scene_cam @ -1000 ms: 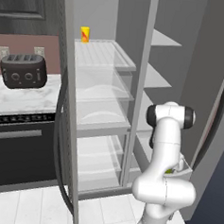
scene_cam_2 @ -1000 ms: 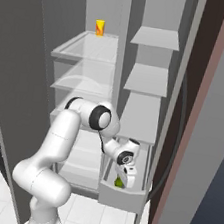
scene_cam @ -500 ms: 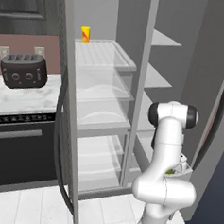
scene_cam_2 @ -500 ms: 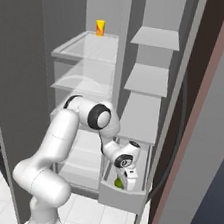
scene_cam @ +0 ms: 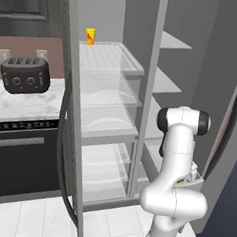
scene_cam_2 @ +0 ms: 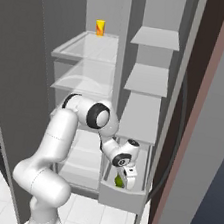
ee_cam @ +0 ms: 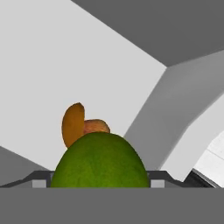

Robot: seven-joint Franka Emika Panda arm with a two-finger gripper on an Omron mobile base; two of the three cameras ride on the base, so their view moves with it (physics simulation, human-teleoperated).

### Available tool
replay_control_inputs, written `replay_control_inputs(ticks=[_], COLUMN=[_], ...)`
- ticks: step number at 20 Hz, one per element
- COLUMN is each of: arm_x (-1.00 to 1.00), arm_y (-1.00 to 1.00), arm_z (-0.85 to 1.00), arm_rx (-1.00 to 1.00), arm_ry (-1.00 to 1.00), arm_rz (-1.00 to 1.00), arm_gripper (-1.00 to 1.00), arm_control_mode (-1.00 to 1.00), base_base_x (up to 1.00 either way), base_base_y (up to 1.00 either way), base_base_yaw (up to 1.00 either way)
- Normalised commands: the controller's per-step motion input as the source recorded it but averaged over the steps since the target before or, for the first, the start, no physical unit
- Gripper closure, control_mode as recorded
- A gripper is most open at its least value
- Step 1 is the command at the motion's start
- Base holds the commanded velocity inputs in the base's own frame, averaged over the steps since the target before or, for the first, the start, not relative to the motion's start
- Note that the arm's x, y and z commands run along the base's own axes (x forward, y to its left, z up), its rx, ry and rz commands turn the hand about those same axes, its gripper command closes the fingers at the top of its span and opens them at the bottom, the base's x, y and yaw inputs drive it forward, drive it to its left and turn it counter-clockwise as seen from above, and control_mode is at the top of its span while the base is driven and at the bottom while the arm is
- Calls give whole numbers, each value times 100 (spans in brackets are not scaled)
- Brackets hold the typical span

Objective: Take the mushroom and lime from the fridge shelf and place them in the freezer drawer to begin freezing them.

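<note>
Claw (scene_cam_2: 124, 179) down inside the freezer drawer (scene_cam_2: 122, 198), at the foot of the right-hand compartment; lime (ee_cam: 99, 161) right at its tips, mushroom (ee_cam: 81, 125) just beyond the lime on the drawer floor. Fridge shelf (scene_cam_2: 85, 47) high up and left of the claw, yellow cup (scene_cam_2: 100, 27) at its back. Toaster (scene_cam: 24, 75) on the worktop (scene_cam: 21, 101), far left of the claw.

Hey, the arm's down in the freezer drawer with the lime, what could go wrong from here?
1. The lime sits right in front of the mushroom; released there, it may roll into or land on it.
2. The gripper is low inside the freezer drawer, so lifting out at an angle might clip a wall.
3. Whether the fingers have let go is hidden.
</note>
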Motion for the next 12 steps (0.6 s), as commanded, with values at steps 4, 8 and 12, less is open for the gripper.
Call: replay_control_inputs(ticks=[4,8,12], arm_x=[0,0,0], arm_y=[0,3,4], arm_z=[-12,-23,-31], arm_rx=[0,0,0], arm_ry=[0,0,0], arm_rz=[0,0,0], arm_gripper=[100,100,100], arm_control_mode=[-100,-100,-100], base_base_x=[0,0,0], base_base_y=[0,0,0], base_base_yaw=[0,0,0])
